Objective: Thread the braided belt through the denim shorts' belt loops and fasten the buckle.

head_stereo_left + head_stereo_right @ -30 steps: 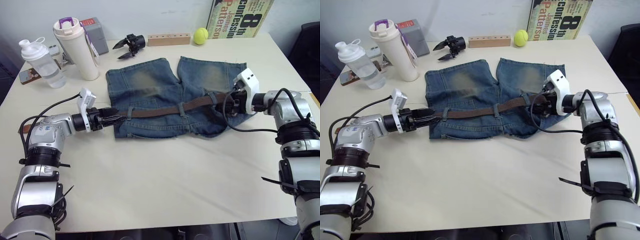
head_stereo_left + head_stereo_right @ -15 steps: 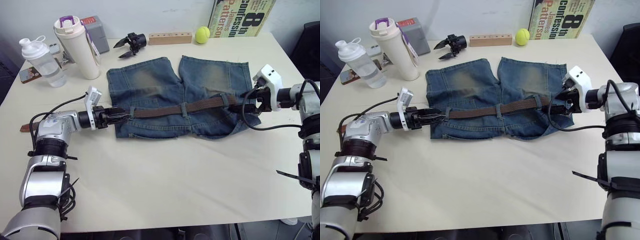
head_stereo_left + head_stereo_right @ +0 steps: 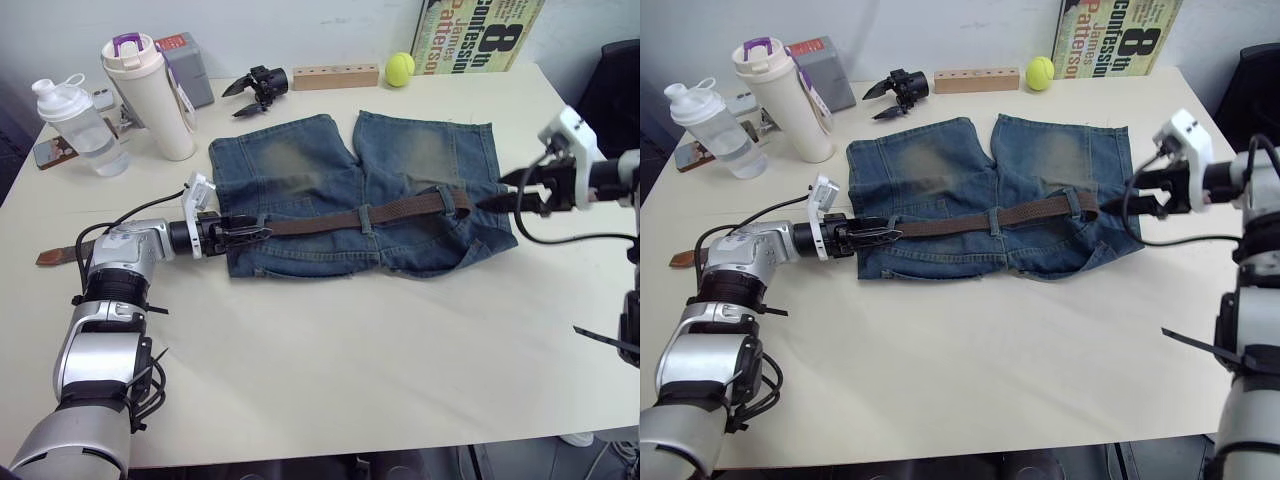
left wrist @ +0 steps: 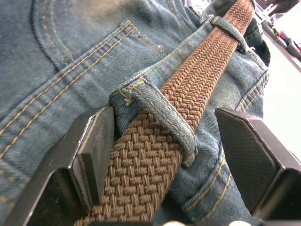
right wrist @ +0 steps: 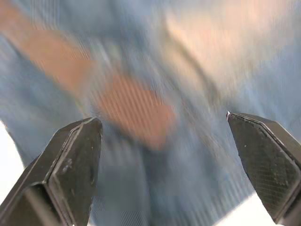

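Note:
The denim shorts (image 3: 330, 170) lie flat mid-table, waistband toward me. The braided belt (image 3: 400, 210) runs along the waistband under a middle belt loop (image 3: 365, 218). A brown end of the belt (image 3: 55, 256) lies on the table at the far left. My left gripper (image 3: 250, 228) is open at the waistband's left end. Its fingers (image 4: 94, 150) stand on either side of the belt where it passes under a belt loop (image 4: 160, 113). My right gripper (image 3: 492, 192) hovers open just off the shorts' right edge, holding nothing. The buckle is hidden.
Along the back stand a clear shaker bottle (image 3: 75, 125), a white tumbler (image 3: 150, 95), a grey box (image 3: 190, 65), a spare black gripper (image 3: 255, 88), a wooden block (image 3: 335, 77), a tennis ball (image 3: 401, 68) and a book (image 3: 480, 30). Bare table lies in front.
My right gripper drew the belt to the right, then let go and pulled away past the shorts' edge. My left gripper slid right along the belt to the waistband's left loop.

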